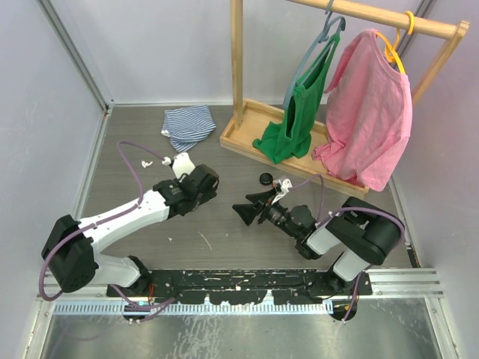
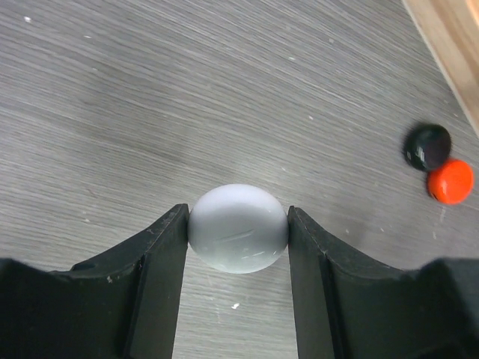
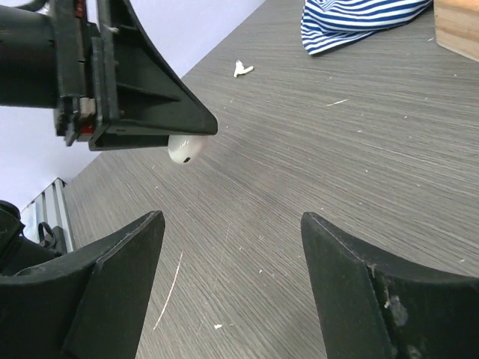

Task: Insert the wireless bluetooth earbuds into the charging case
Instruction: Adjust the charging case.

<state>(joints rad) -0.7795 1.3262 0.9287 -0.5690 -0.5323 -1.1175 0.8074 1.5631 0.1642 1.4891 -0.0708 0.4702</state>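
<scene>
My left gripper (image 2: 238,218) is shut on a white rounded charging case (image 2: 238,232), held well above the table; from the side the case (image 3: 185,148) hangs below the left fingers (image 3: 150,112). A black and an orange round thing lie touching on the table to its right. Small white earbud pieces (image 1: 147,161) lie left of the left gripper (image 1: 200,181), and one white piece (image 3: 242,69) shows far off. My right gripper (image 3: 232,224) is open over bare table, nothing between its fingers, facing the left one (image 1: 244,206).
A striped cloth (image 1: 188,124) lies at the back. A wooden rack base (image 1: 247,131) with a green top (image 1: 296,112) and a pink shirt (image 1: 370,112) on hangers stands back right. White specks dot the grey table (image 1: 217,239).
</scene>
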